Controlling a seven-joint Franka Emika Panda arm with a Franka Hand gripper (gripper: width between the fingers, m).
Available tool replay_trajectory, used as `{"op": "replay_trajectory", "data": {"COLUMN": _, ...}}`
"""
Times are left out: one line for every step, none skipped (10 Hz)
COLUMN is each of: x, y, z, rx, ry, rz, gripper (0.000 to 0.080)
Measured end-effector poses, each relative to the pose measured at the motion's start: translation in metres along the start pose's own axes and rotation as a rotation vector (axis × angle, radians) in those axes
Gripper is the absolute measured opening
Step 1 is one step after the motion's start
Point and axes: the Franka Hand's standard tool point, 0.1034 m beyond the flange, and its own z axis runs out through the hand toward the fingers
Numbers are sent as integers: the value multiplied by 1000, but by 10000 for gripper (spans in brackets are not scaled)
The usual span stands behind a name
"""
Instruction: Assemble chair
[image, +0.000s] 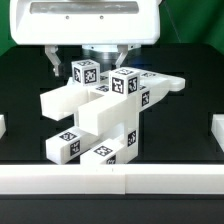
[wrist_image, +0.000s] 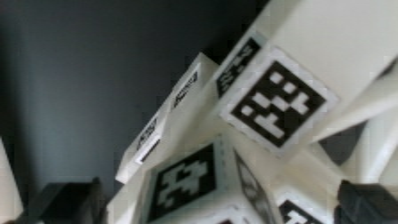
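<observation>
White plastic fills the wrist view at close range: the chair (wrist_image: 267, 100), its tagged faces tilted across the frame and blurred, sits directly beneath the jaws against a dark tabletop (wrist_image: 89, 80). One large black-and-white tag sticker (wrist_image: 279, 100) faces the lens, with a second tag (wrist_image: 185, 180) lower on a neighbouring face. A dark fingertip (wrist_image: 68, 200) of the gripper shows at the frame's edge, clear of the plastic on that side.

Seen from the exterior view, the chair (image: 100, 120) stands as a blocky cluster of bars and panels on the black table (image: 190, 110), just below the gripper (image: 97, 56), which hangs from the arm's white housing (image: 95, 22). The jaws straddle a tagged block (image: 86, 72) at the structure's top; they are open, not pressing on it but merely around it. A long bar (image: 160, 88) juts away from the jaws toward the exterior view's right. A low white border (image: 110, 178) runs along the table edge, well clear of the jaws.
</observation>
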Motion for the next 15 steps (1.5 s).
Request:
{"op": "replay_trajectory", "data": {"x": -1, "y": 1, "z": 0, "rx": 1, "ry": -3, "rz": -58, "gripper": 648}}
{"op": "replay_trajectory", "data": {"x": -1, "y": 2, "z": 0, "rx": -4, "ry": -4, "rz": -134, "gripper": 648}}
{"op": "replay_trajectory", "data": {"x": -1, "y": 2, "z": 0, "rx": -7, "ry": -5, "rz": -177, "gripper": 648}}
{"op": "replay_trajectory", "data": {"x": -1, "y": 3, "z": 0, "rx": -8, "ry": -5, "rz": -200, "gripper": 521}}
{"op": "replay_trajectory", "data": {"x": -1, "y": 3, "z": 0, "rx": -8, "ry": -6, "rz": -200, "gripper": 521}}
{"op": "replay_trajectory", "data": {"x": -1, "y": 3, "z": 0, "rx": -8, "ry": -6, "rz": -200, "gripper": 383}}
{"op": "replay_trajectory", "data": {"x": -1, "y": 3, "z": 1, "rx": -7, "ry": -6, "rz": -191, "gripper": 268}}
{"op": "replay_trajectory", "data": {"x": -1, "y": 3, "z": 1, "rx": -7, "ry": -6, "rz": -177, "gripper": 271}}
{"op": "replay_trajectory", "data": {"x": -2, "y": 3, "z": 1, "rx": -7, "ry": -6, "rz": -173, "gripper": 271}}
{"op": "replay_trajectory", "data": {"x": -2, "y": 5, "z": 1, "rx": -6, "ry": -6, "rz": -124, "gripper": 271}}
{"op": "replay_trajectory", "data": {"x": -2, "y": 5, "z": 1, "rx": -5, "ry": -5, "rz": -11, "gripper": 271}}
{"op": "replay_trajectory", "data": {"x": -2, "y": 5, "z": 1, "rx": -4, "ry": -4, "rz": 90, "gripper": 271}}
{"op": "replay_trajectory", "data": {"x": -2, "y": 5, "z": 1, "rx": -2, "ry": -1, "rz": 184, "gripper": 271}}
{"op": "replay_trajectory", "data": {"x": -2, "y": 5, "z": 1, "rx": -2, "ry": 0, "rz": 272, "gripper": 271}}
{"op": "replay_trajectory", "data": {"x": -2, "y": 5, "z": 1, "rx": 4, "ry": 1, "rz": 405, "gripper": 271}}
